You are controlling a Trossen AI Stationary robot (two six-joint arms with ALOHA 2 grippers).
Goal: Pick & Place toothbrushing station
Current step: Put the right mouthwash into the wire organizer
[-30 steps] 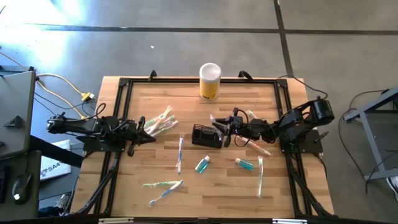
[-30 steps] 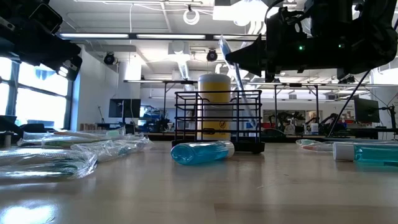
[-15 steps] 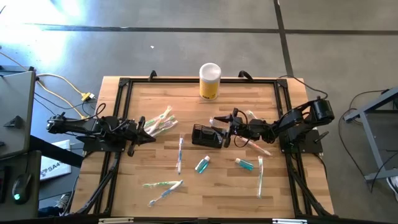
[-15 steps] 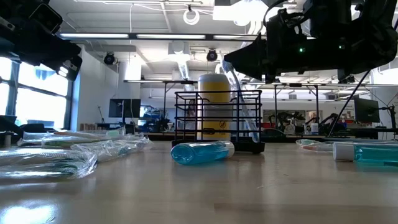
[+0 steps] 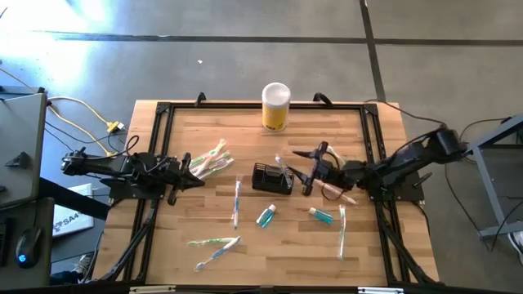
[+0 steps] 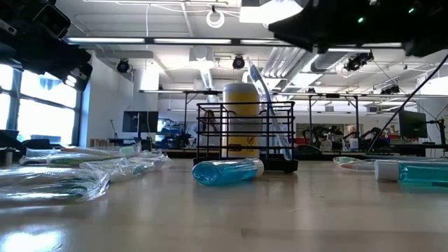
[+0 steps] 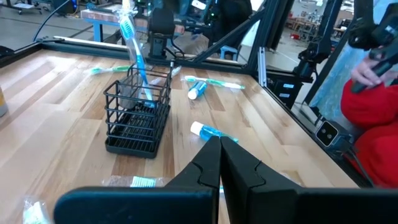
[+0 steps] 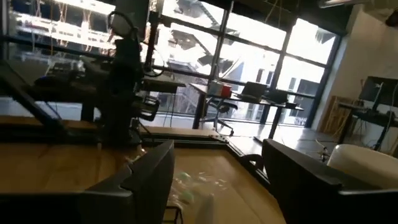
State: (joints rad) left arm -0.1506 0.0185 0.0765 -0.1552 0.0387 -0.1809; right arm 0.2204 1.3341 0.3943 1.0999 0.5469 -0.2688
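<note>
A wooden counter (image 5: pixel 204 139) stands on a grey floor. At its left side the left gripper (image 5: pixel 189 170) rests, fingers pressed together, beside wrapped toothbrushes (image 5: pixel 209 158). Near the middle stands the black wire caddy (image 5: pixel 272 177), a blue toothbrush (image 6: pixel 268 101) upright inside. Just right of it the right gripper (image 5: pixel 311 170) hangs, fingers spread wide, holding nothing.

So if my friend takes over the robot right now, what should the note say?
Right hand: open and empty, just right of the black basket.
Left hand: shut, holding nothing, waiting at the table's left side.
Done: one blue toothbrush stands leaning in the basket.
Left: other toothbrushes, like the one lying left of the basket, and the small toothpaste tubes are on the table. The yellow tub stands at the far edge.
</note>
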